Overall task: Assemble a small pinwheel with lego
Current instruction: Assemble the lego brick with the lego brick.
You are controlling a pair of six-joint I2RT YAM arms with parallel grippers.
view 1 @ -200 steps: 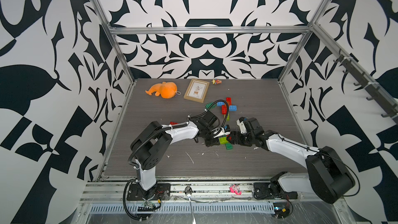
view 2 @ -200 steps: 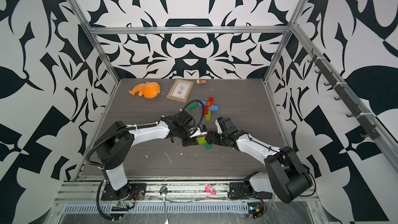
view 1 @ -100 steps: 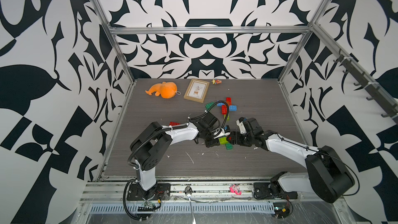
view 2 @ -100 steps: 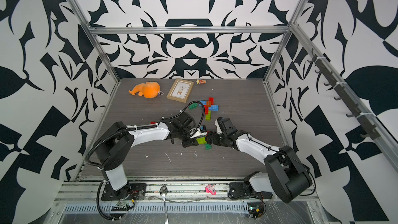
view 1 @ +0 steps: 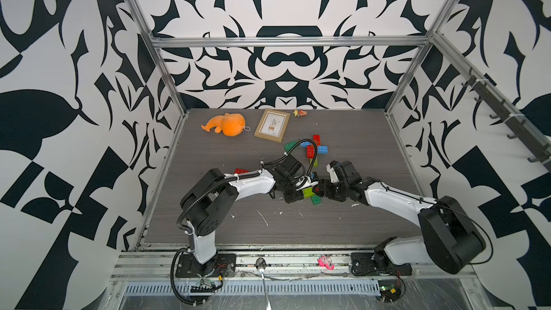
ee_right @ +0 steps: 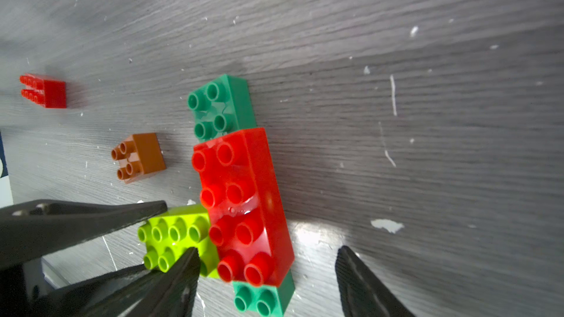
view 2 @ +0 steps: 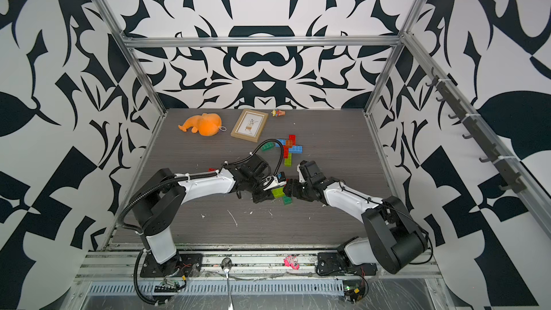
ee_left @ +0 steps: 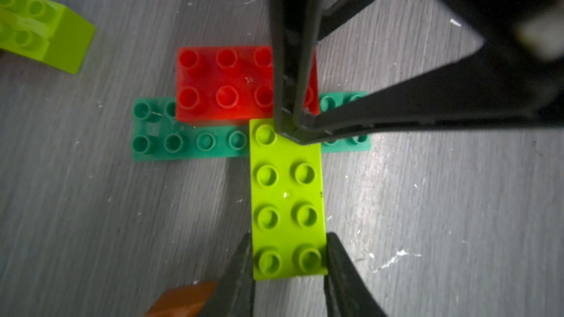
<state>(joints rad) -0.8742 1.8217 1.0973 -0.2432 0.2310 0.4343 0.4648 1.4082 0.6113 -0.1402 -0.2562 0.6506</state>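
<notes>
Left gripper [ee_left: 288, 269] fingers pinch the long sides of the lime green brick [ee_left: 287, 196] at its near end in a firm hold. The brick's far end overlaps the dark green brick [ee_left: 189, 141] and butts the red brick [ee_left: 225, 83] stacked along it. Right gripper [ee_right: 266, 250] jaws are wide and straddle the red brick's end: 1 fingertip over the lime green brick, the other clear of the red with a gap. Left arm [view 1: 253, 181] and right arm [view 1: 393, 199] reach low from the front edge, wrists pitched down, meeting tip to tip mid-table [view 1: 343, 228]; 1 orange-brown brick [ee_right: 140, 155] lies loose near the stack.
</notes>
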